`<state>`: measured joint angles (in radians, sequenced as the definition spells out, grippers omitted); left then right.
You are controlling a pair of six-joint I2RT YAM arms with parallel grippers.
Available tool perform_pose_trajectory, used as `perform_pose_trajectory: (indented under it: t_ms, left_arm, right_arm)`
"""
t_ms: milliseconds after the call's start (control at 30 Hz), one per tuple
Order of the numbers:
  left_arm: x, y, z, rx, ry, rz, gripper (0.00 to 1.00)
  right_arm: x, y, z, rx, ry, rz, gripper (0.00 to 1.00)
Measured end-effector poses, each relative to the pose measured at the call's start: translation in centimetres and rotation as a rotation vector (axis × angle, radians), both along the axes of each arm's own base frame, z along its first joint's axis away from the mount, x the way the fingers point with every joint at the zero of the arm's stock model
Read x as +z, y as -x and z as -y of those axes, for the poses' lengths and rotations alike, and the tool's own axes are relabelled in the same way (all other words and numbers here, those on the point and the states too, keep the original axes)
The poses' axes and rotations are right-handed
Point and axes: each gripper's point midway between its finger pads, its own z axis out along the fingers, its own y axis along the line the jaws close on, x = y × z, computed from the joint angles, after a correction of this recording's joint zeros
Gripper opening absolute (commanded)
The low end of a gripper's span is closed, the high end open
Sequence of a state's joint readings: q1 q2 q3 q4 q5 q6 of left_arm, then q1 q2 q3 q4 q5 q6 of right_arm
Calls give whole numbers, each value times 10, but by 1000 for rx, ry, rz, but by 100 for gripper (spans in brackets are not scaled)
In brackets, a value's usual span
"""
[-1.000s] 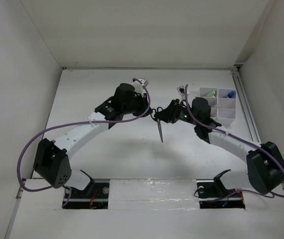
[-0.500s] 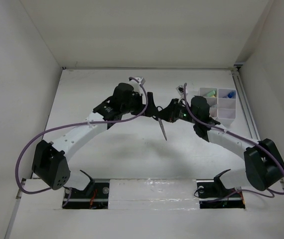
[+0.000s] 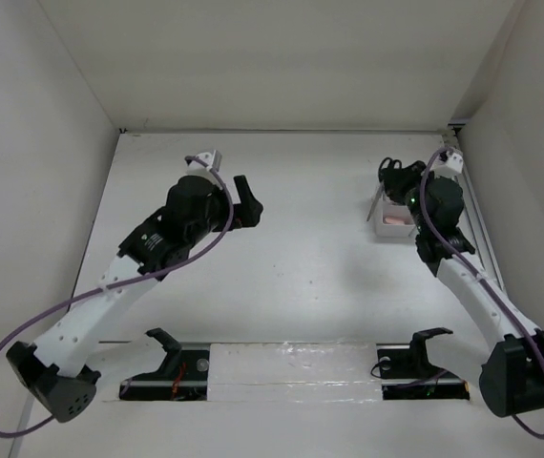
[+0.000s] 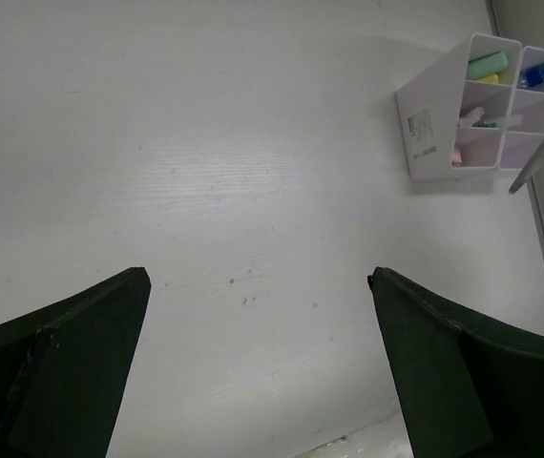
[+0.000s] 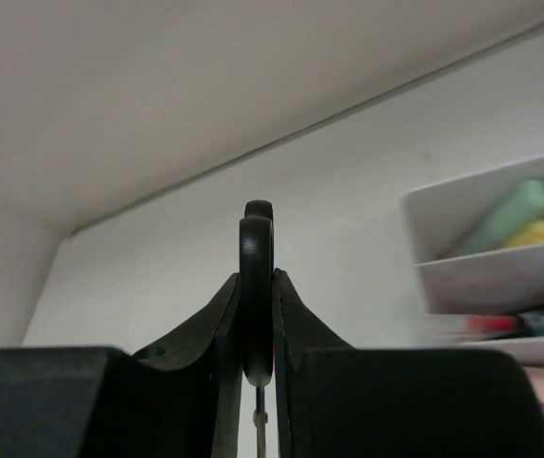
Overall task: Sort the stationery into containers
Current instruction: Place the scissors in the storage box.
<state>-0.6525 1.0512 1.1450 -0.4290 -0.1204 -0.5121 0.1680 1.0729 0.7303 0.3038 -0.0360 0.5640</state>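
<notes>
The left tool [image 3: 249, 198] is spread wide and holds nothing over the worktop [image 4: 205, 191]. The right tool [image 5: 257, 291] pinches the scissors [image 5: 256, 229] by the black handle, blade hanging down by the white box [image 4: 431, 134]. The blade could bump a wall and tip it.

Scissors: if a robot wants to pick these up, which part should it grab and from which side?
Probably the black handle, pinched across its flat faces from the handle end, as the right gripper does here. The scissors sit edge-on between the fingers, leaving the thin blade hanging down, free to enter the organizer box.
</notes>
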Motion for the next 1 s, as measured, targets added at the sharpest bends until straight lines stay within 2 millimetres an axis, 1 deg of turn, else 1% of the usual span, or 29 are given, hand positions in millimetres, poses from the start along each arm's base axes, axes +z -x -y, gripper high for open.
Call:
perform_pose_trajectory:
  t_ms: [33,100,167,200,267,333,400,433,533,633,733,833,900,1000]
  left_arm:
    - [-1,5,-6,9,-1,4,100]
    - [-12,13,-17,27,-21,-7,100]
    - [-31,18,-25,43,-56,-37,100]
    - [-44,21,-29,50,-82,-63,100]
    - [-63,25,-33,53,-124,-107,100]
    - [-71,28,-36,54,-147,-126,100]
    - [-70,27,-37,55,-148,-123,100]
    - [-70,27,-36,54,-146,-121,100]
    - [-68,28,-36,53,-142,-116,100]
    - [-65,29,-37,53,-133,-106,100]
    - [-62,30,-37,49,-126,-94,100]
    - [-61,30,-37,41,-127,-93,100]
    - [-62,31,-36,34,-126,-94,100]
    - [-62,32,-34,24,-124,-96,100]
  right_arm:
    - [-1,-4,17,-99,0,-18,0]
    - [-2,-9,50,-286,-1,-57,0]
    - [-2,-11,81,-457,-10,-88,0]
    - [-1,-11,100,-563,-18,-107,0]
    - [2,-10,129,-724,-31,-136,0]
    - [3,-9,155,-870,-43,-162,0]
    - [1,-6,175,-996,-39,-198,0]
    - [-1,-5,183,-1052,-33,-214,0]
    - [-12,-4,197,-1171,14,-273,0]
    - [-30,0,210,-1282,93,-355,0]
    - [-42,2,219,-1344,149,-407,0]
    - [-54,11,230,-1397,205,-457,0]
    - [-57,18,236,-1420,230,-481,0]
    - [-54,23,245,-1450,244,-479,0]
